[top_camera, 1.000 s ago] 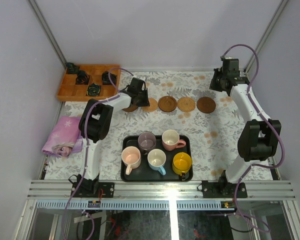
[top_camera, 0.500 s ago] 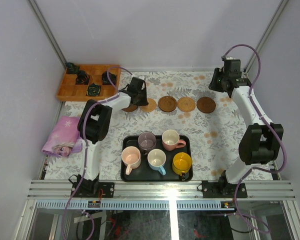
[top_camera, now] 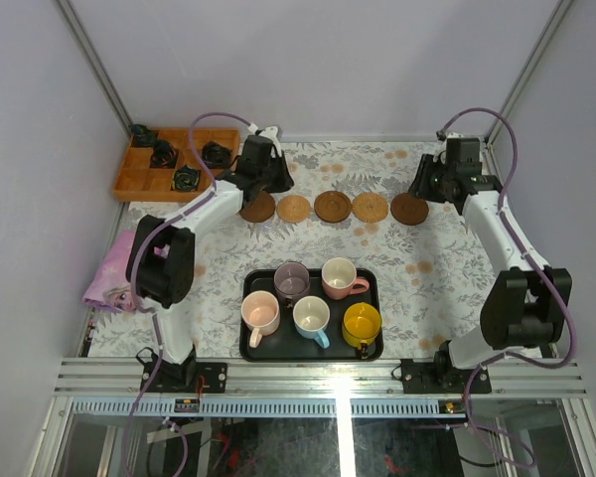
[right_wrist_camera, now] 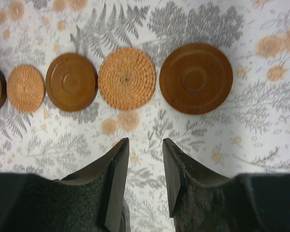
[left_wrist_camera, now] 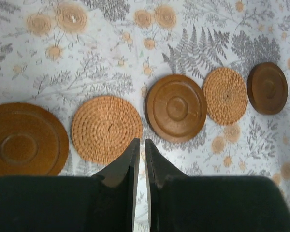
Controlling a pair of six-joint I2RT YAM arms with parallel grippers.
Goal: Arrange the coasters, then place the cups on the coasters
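Coasters (top_camera: 332,206), five thin discs, lie close together in a left-to-right row along the far part of the floral worktop (top_camera: 437,288), three of dark wood alternating with two of woven fibre. Both arms stretch far, one toward each end of the row, wrists tipped downward. The left tool (left_wrist_camera: 139,147) hovers with its fingers almost together on nothing; the right tool (right_wrist_camera: 145,141) stands partly open, likewise empty. Five cups (top_camera: 311,316) sit in the black tray (top_camera: 278,350) at the near middle, well apart from the row. The cups look stiff, light and likely breakable, with smooth walls. A pinch across the rim or at the handle seems the surest hold.
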